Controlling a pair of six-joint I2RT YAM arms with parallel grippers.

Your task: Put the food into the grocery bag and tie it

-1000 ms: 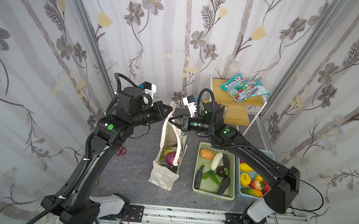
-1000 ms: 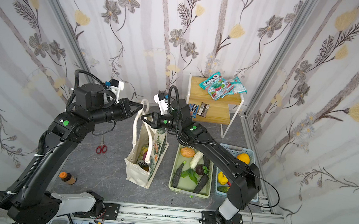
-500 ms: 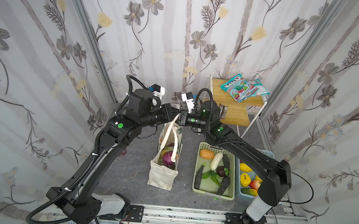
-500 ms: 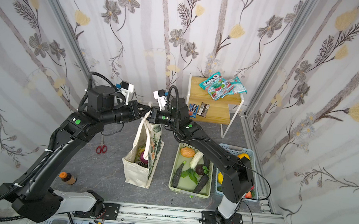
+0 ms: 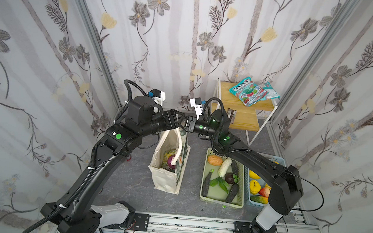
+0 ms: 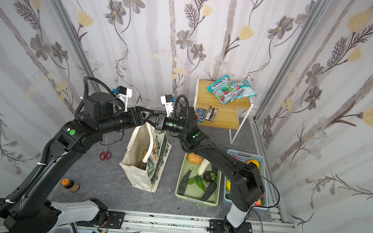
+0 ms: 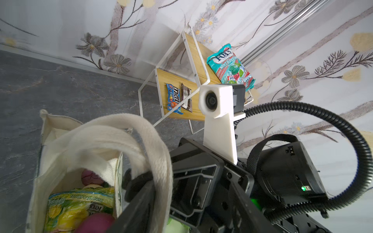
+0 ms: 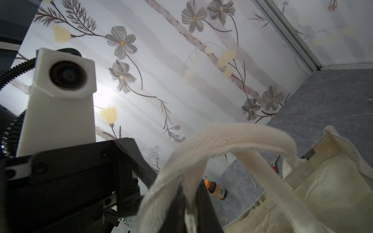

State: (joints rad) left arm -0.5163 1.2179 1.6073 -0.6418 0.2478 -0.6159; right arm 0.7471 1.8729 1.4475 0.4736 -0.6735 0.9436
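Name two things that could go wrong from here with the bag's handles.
The left gripper stands open with the strap handles only draped over a finger, so they may slip off. The right gripper, shut on them, sits almost against it; the two could collide.

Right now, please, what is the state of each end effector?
Left end effector: open.
Right end effector: shut on the grocery bag handle.

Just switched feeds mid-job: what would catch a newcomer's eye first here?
The arms meet nose to nose above the grocery bag at centre floor: the right gripper pinches its strap handles, the left gripper is open beside it. Inside lie a purple onion and a yellow-green snack packet.
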